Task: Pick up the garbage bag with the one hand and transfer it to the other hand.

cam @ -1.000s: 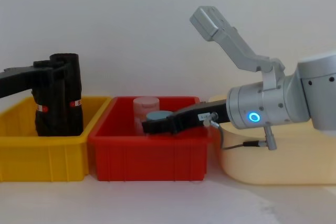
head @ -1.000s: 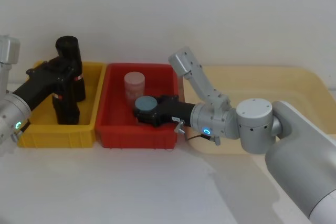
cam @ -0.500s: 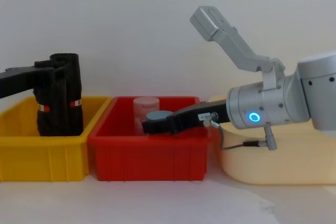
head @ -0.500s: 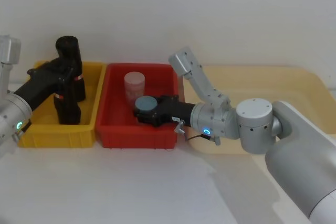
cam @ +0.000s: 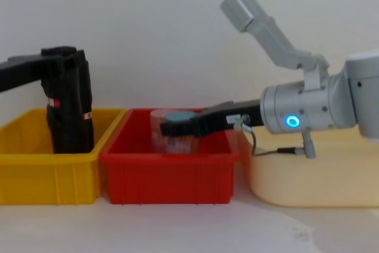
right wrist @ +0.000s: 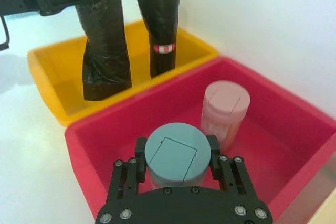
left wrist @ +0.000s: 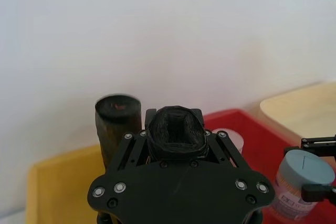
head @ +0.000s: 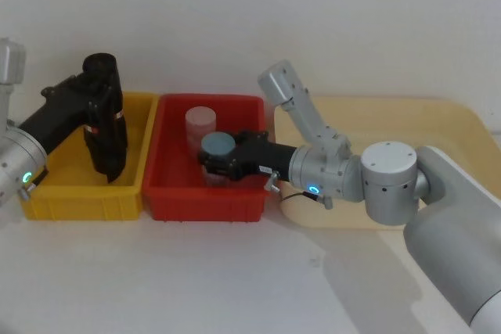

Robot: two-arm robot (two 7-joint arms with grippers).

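My left gripper (head: 95,101), on the green-ringed arm, is shut on the upper part of a black garbage bag (head: 106,134) (right wrist: 105,51) (left wrist: 175,139). The bag stands upright, its lower end inside the yellow bin (head: 78,201). A second black roll (right wrist: 160,24) (left wrist: 117,124) with a red-and-white label stands free just behind it. My right gripper (head: 215,162) (right wrist: 173,169), on the blue-ringed arm, is shut on a blue-lidded jar (head: 218,146) (right wrist: 173,153) (cam: 176,124), held above the floor of the red bin (head: 203,202).
A pink jar (head: 200,125) (right wrist: 226,109) stands in the red bin beside the blue-lidded one. The yellow and red bins sit side by side, and a cream tray (head: 391,115) lies to their right under my right arm. White table runs along the front.
The left gripper has risen with the garbage bag, which now stands higher in the yellow bin. The right gripper has lifted the blue-lidded jar up off the red bin's floor.
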